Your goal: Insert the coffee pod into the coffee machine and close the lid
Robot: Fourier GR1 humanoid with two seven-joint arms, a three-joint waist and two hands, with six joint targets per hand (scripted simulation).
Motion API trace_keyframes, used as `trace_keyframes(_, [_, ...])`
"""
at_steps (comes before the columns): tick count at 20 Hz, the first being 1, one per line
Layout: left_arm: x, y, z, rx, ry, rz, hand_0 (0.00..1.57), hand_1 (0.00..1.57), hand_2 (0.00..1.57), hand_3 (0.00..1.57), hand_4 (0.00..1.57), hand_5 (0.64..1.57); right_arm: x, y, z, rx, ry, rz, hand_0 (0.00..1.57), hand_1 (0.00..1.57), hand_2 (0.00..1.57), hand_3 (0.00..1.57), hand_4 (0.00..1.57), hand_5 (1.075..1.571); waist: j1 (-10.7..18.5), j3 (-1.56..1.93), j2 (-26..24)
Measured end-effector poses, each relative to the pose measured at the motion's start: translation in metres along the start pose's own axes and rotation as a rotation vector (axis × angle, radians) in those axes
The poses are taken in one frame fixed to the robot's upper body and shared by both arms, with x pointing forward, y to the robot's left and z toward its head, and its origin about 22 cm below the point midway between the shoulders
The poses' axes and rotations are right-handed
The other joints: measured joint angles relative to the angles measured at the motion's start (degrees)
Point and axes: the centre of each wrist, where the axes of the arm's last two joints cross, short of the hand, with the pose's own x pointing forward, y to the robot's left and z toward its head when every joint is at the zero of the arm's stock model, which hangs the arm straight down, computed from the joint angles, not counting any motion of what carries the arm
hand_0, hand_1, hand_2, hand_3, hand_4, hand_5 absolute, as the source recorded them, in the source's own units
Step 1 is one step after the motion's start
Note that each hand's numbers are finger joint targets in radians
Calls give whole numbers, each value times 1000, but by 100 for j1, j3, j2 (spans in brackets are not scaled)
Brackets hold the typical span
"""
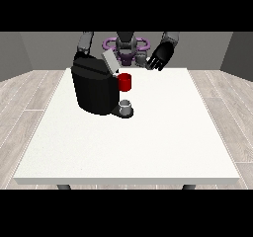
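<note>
- Coffee pod: no loose pod can be told apart anywhere on the table (148,142); whether one sits inside the machine cannot be told.
- A black coffee machine (94,90) stands on the far left part of the white table, in front of the robot.
- Its grey lid (110,61) is tilted up at the machine's top, so it stands open rather than shut.
- A red part (125,82) sticks out from the machine's front, just under the raised lid, on the side facing the view's right.
- Below that red part, a small grey cup (126,106) sits on the machine's dark base plate.
- The hand at the view's right (160,57) hangs above the table's far edge, well apart from the machine and touching nothing; its fingers are spread and fairly straight, pointing down towards the tabletop, and hold nothing.
- The red part and the lid lie to the left of that hand in the view, with bare table between them.
- The hand at the view's left is hidden behind the machine; only its grey arm (85,42) shows coming down to the machine's top rear, so how its fingers lie cannot be told.
</note>
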Motion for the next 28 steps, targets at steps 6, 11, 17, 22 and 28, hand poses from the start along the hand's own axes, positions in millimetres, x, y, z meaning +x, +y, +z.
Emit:
trace_keyframes(6, [24, 45, -6, 54, -1, 53, 1235, 1235, 1265, 1266, 502, 1571, 16, 6, -5, 6, -50, -6, 0, 0, 0, 0, 0, 1571, -290, -1, 78])
trace_keyframes(11, [47, 77, -9, 109, 5, 74, 1216, 1216, 1265, 1256, 470, 1571, 33, -4, -15, -2, -94, -9, 0, 0, 0, 0, 0, 1571, -503, -1, 270])
trace_keyframes(17, [55, 115, -1, 181, 6, 48, 1222, 1222, 1288, 1238, 475, 1571, 62, -8, -25, -1, -156, -10, 0, 0, 0, 0, 186, 1571, -774, -1, 638])
trace_keyframes(22, [63, 142, 7, 227, -4, 29, 1258, 1258, 1299, 1245, 494, 1571, 77, -7, -30, -12, -204, -14, 0, 0, 0, 0, 60, 1571, -891, -1, 972])
trace_keyframes(28, [77, 147, 3, 237, -19, 12, 1175, 1175, 1242, 1216, 464, 1571, 87, -6, -36, -33, -226, -15, 0, 0, 0, 0, 0, 1571, -909, -1, 1237])
